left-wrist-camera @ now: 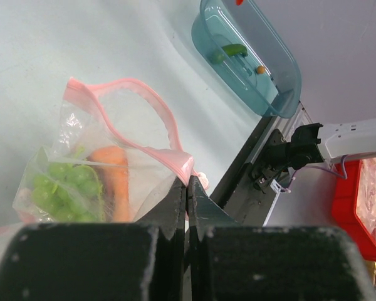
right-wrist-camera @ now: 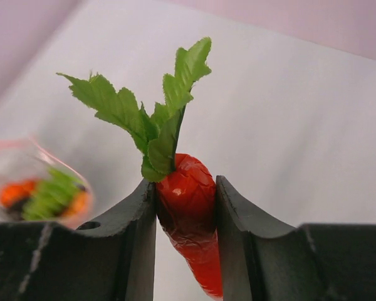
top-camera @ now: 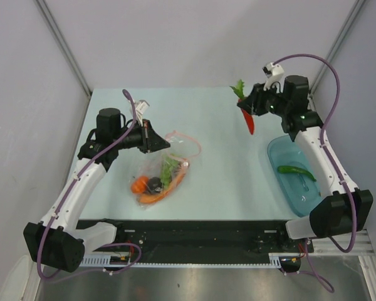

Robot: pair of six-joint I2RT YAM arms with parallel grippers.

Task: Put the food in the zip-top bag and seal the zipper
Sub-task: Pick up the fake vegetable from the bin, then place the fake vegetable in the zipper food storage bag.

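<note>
The zip-top bag [top-camera: 166, 169] lies left of the table's middle, its mouth held open. Inside it are green grapes [left-wrist-camera: 66, 185], a carrot [left-wrist-camera: 114, 175], an orange-red round fruit [top-camera: 140, 184] and a dark ball [top-camera: 154, 184]. My left gripper [left-wrist-camera: 188, 185] is shut on the pink zipper [left-wrist-camera: 156, 110] at the mouth's edge. High over the table's far right, my right gripper [right-wrist-camera: 185, 183] is shut on a red toy vegetable [right-wrist-camera: 188, 207] with green leaves [top-camera: 239, 88]. Its tip hangs down below the fingers.
A teal plastic bowl [top-camera: 282, 157] stands at the right edge with a green pepper [top-camera: 294, 170] in it. A black rail [top-camera: 194, 229] runs along the near table edge. A red bin [left-wrist-camera: 363, 207] sits beyond that edge in the left wrist view.
</note>
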